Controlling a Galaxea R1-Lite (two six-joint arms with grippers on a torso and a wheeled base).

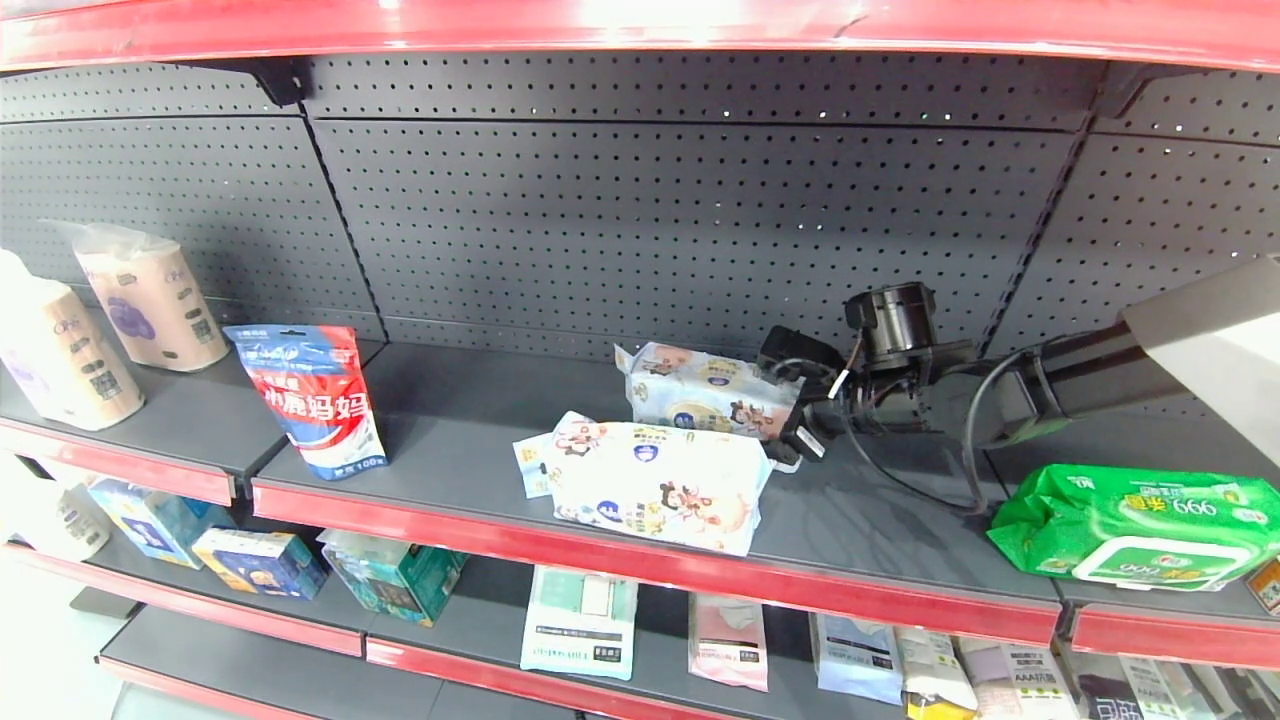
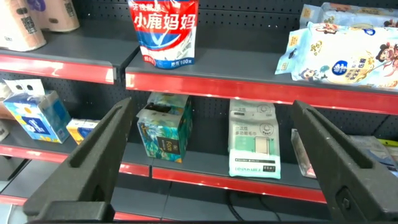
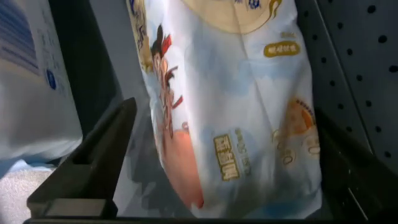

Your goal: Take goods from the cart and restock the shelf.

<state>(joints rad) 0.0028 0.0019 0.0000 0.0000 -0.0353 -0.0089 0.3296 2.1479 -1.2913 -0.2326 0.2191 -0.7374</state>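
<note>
Step in hand: gripping a pack on the shelf (image 1: pixel 450 420). The right gripper (image 1: pixel 792 400) is at the rear wipes pack (image 1: pixel 700 390), which stands on its edge on the middle shelf board near the pegboard back, just behind the front wipes pack (image 1: pixel 660 485) that also stands on its edge by the red lip. In the right wrist view we see the jaws spread wide, one on each side of the rear pack, which fills the gap between them. We can't tell whether they touch it. We judge this as the start of a grip, the pack resting on the board.

The left gripper (image 2: pixel 208 143) is lower down, in front of the shelves, jaws spread and holding nothing, facing the shelf fronts.

Next move, as we judge it: the right gripper closes its jaws on the rear pack. It must also stay clear of the front pack, which sits close. Free board lies between the blue and red pouch (image 1: pixel 315 400) and the wipes, and between the wipes and the green wipes pack (image 1: pixel 1130 525).
</note>
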